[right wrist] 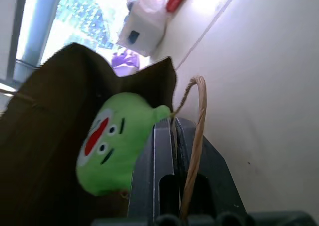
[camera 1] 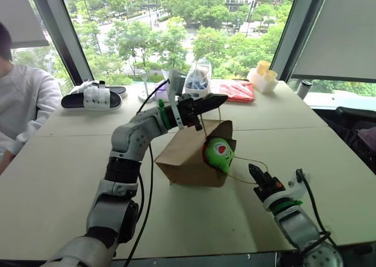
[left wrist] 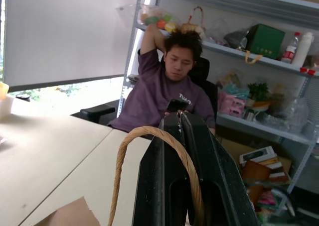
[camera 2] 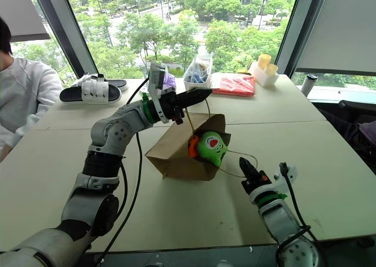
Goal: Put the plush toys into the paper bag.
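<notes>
On the counter (camera 1: 70,161) the bag (camera 1: 188,158) lies on its side, mouth toward the right gripper (camera 1: 256,174). Raised above it, the left gripper (camera 2: 197,96) has its fingers pinched shut on one cord handle (left wrist: 149,136), apparently to hold the mouth up and open. A green toy (camera 2: 210,147) sits in that mouth, an orange toy (camera 2: 192,147) just behind. The right fingers are closed on the lower handle (camera 2: 244,166).

Bright window (camera 1: 176,32) daylight, overexposed glare, sharp foreground

Plush toys (camera 2: 208,147) in paper bag (camera 2: 176,155) mouth
</notes>
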